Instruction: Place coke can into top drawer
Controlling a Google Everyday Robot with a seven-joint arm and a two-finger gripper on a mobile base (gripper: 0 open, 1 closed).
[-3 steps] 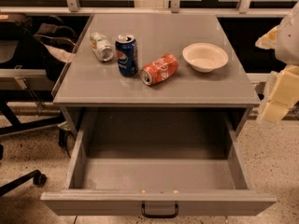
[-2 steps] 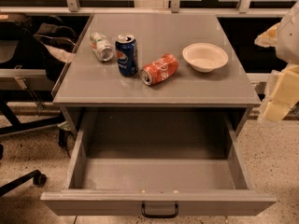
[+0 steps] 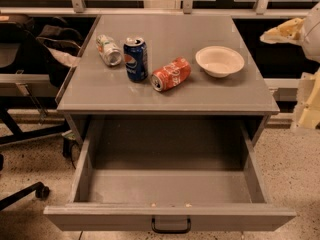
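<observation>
- The gripper (image 3: 281,32) hangs at the right edge of my view, off the right side of the counter (image 3: 175,31) and above its level; I cannot tell whether it is open or closed.
- It holds nothing that I can see, and it is well apart from the coke can (image 3: 171,74).
- The thing nearest to it is a white bowl (image 3: 220,61), upright on the right part of the counter.
- The coke can lies on its side near the middle of the counter, left of the bowl, its silver top turned toward the front left.
- Just left of it stands a blue can (image 3: 135,59), upright, close to the coke can's top end; I cannot tell whether they touch.
- Farther left and back, a pale silver-green can (image 3: 108,50) lies on its side.
- Below the counter the top drawer (image 3: 170,215) is pulled far out toward me, its dark handle (image 3: 171,227) at the middle of the front panel.
- A dark chair (image 3: 22,39) is on the left, on a speckled floor (image 3: 295,179).
</observation>
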